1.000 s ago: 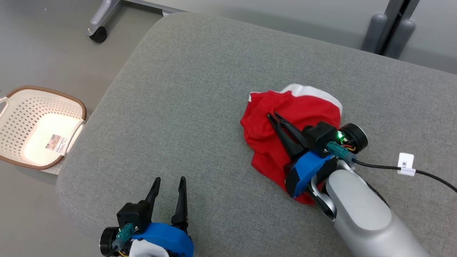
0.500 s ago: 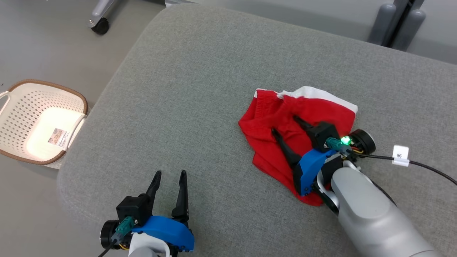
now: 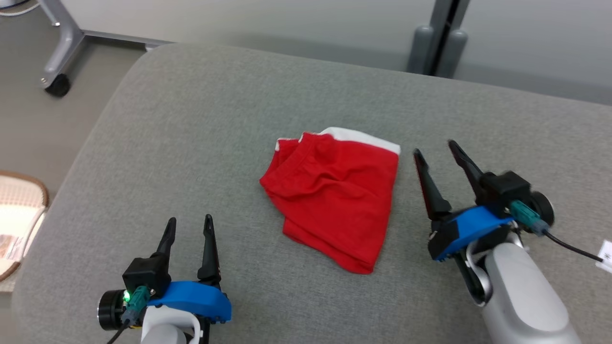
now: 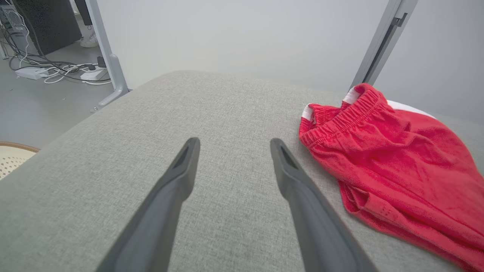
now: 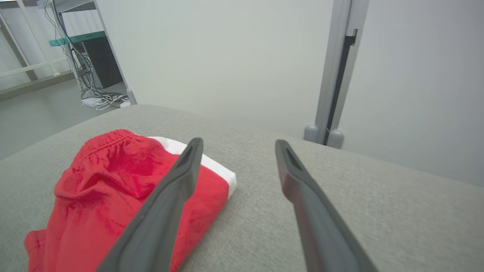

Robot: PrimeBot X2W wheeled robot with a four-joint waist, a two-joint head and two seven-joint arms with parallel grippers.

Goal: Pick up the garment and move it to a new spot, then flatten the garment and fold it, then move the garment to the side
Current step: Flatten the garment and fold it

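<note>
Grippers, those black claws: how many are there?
2. The left gripper sits lower left in the head view; the right gripper is just right of the red garment. Both open.

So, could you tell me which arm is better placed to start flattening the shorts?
Probably the right: the right gripper, open, hangs close beside the shorts, while the left gripper, also open, is farther off.

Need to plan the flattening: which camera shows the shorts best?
Head view: it looks down on the whole shorts, every edge visible on the cushion. Left wrist view shows the waistband close up but crops the far side. Right wrist view is low, with a finger across the cloth.
</note>
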